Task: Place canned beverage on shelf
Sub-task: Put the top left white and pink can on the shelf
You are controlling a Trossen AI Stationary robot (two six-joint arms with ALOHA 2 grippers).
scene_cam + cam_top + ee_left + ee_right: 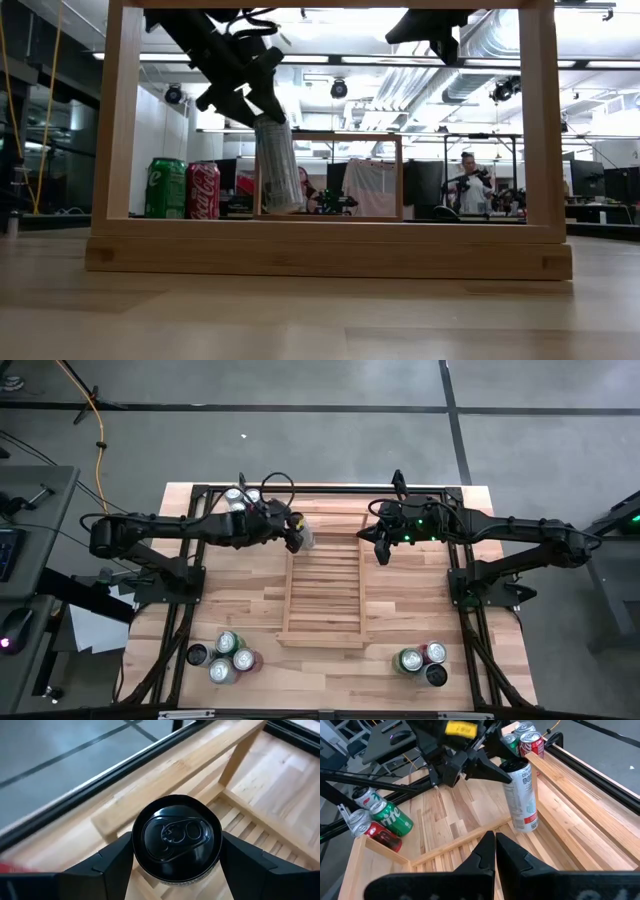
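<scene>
The left tool [296, 532] has its two fingers clamped on either side of a silver can [277, 162], gripping it just below the black top, as the left wrist view shows plainly. The can hangs nearly upright, its long axis running top to bottom with a slight lean. It sits over the far left corner of the shelf [323, 638], right at the side rail. In the right wrist view its base looks to be at or just above the slats, though I cannot tell whether it actually touches. So the shelf lies straight below the can, and the coming move looks like a short drop and release. The lean seems worth watching so the can does not tip against the rail.

The right tool [382, 550] waits over the opposite far corner of the shelf, its fingers pressed together on nothing. The left arm is clearly the one doing the work.
</scene>
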